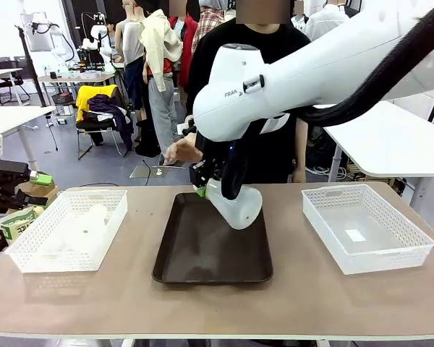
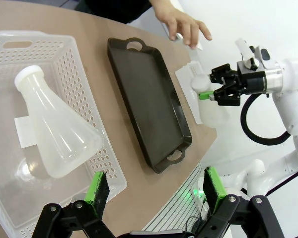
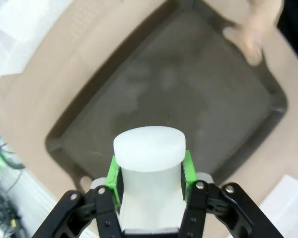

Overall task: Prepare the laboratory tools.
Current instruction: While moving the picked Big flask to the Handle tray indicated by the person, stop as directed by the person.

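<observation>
Green-padded right gripper (image 3: 149, 174) clamps one frosted flask (image 3: 149, 144) by the neck, tilted above the brown tray (image 1: 202, 256) (next: stand it upright); left gripper (image 2: 156, 191) hangs wide open off to the side of the second flask (image 2: 59, 134), lying in its basket (image 2: 39, 35).

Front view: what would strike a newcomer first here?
The right pincer grips a frosted white flask by its neck, tilted above the dark tray mid-table. A second flask lies on its side in the white basket on the robot's left.
</observation>
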`<state>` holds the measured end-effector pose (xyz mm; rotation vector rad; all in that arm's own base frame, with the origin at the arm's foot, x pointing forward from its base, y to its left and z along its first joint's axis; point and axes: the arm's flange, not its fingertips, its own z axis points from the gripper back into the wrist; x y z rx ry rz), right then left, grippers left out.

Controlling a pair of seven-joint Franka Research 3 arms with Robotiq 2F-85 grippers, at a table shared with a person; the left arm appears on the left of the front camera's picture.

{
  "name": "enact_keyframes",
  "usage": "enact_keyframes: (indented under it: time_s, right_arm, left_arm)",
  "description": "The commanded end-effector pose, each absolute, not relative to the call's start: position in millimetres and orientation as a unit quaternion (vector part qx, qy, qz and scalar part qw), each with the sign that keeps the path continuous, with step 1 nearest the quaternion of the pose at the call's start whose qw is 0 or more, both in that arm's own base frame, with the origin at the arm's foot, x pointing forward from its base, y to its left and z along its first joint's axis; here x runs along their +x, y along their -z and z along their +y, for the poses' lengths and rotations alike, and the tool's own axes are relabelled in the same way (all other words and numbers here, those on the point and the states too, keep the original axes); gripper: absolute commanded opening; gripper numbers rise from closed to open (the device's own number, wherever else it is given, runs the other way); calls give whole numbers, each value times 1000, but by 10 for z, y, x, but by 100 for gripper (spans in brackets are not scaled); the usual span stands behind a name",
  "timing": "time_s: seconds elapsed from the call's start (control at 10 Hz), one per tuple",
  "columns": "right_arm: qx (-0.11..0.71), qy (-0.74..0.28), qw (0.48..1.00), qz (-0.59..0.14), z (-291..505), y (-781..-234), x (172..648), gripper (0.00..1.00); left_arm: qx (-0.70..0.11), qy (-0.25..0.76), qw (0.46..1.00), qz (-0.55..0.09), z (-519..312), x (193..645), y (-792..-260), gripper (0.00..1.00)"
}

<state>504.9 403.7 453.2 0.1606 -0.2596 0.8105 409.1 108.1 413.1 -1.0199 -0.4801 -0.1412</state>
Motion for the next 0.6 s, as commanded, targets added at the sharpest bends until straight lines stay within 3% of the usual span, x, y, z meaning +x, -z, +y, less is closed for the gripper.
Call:
enact_keyframes:
  time_s: [0.0, 0.5]
  right_arm:
    - [80, -409, 901, -120, 4118, -4448, 5130, 0]
    - [69, -394, 909, -118, 4067, -4363, 5117, 0]
  left_arm:
    - [-489, 69, 838, -233, 1092, 4085, -4137, 100]
    - [-489, 69, 838, -233, 1092, 4085, -4137, 100]
